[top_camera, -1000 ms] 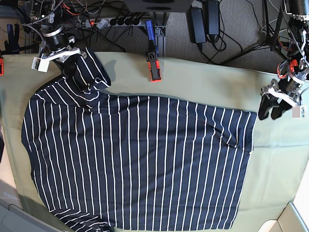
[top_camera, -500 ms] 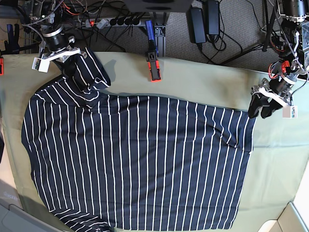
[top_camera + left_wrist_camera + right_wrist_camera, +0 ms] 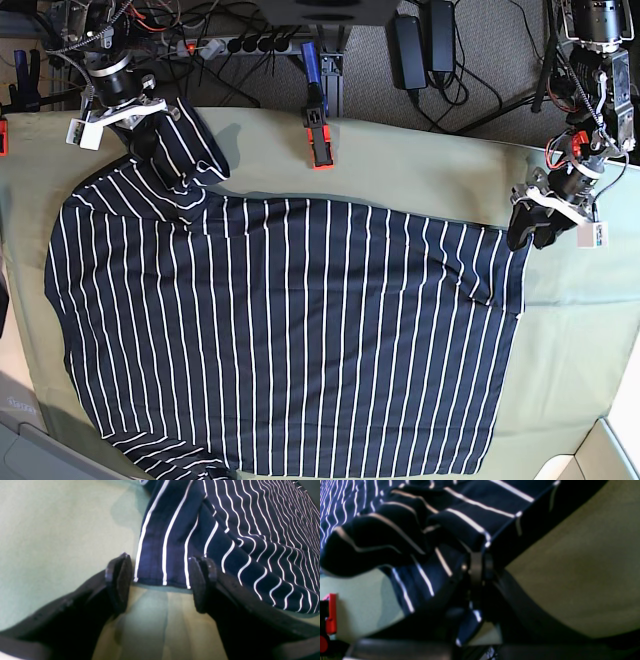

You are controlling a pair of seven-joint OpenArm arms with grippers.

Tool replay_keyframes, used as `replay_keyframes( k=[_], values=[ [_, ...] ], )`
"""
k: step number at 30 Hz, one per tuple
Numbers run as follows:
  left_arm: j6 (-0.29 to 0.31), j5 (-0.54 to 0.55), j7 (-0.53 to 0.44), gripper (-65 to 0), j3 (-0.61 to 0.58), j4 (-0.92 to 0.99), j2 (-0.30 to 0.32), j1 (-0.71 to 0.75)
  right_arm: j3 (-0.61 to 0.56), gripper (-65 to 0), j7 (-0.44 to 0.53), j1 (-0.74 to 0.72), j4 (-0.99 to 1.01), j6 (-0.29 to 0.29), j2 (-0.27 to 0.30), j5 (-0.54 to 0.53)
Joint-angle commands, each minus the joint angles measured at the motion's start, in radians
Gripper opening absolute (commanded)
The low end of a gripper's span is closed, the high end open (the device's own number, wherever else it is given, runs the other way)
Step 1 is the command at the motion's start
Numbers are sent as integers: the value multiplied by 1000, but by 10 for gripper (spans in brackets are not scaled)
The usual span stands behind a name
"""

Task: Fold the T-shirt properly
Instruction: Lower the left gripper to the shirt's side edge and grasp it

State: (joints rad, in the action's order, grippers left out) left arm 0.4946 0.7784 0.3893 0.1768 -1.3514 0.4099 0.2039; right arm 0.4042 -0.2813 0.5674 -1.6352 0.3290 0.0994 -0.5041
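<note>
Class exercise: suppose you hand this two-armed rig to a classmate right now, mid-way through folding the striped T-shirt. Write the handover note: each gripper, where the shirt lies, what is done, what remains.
Right gripper: shut on the dark navy, white-striped fabric T-shirt, holding a bunched sleeve lifted at the far corner.
Left gripper: open, low over the pale green table cloth; its fingers straddle the shirt's hem corner, not yet gripping.
Shirt: spread mostly flat on the cloth, near a red and black clamp.
Done: one corner gripped.
Left: close the left fingers on the hem corner, then make the folds; none shows yet.
</note>
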Motion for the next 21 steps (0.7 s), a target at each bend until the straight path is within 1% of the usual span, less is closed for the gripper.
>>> replay_keyframes(
  k=[1,6,12,16,21],
  values=[
    [-4,8,-14,-246,5,-10,13,-13,-2,-650,-24,7,-6,34,3,11],
    [-4,5,-14,-246,-8,-10,14,-13,-2,-650,-24,7,-6,34,3,11],
    [-4,-24,-19,-246,-98,-11,5,-19,-2,-650,-24,7,-6,34,3,11],
    [-4,-29,-26,-246,-100,-11,-26,-24,-2,-650,-27,7,-6,34,3,11],
    [-4,-37,-42,-246,-100,-11,-34,-24,-2,-650,-27,7,-6,34,3,11]
  ],
)
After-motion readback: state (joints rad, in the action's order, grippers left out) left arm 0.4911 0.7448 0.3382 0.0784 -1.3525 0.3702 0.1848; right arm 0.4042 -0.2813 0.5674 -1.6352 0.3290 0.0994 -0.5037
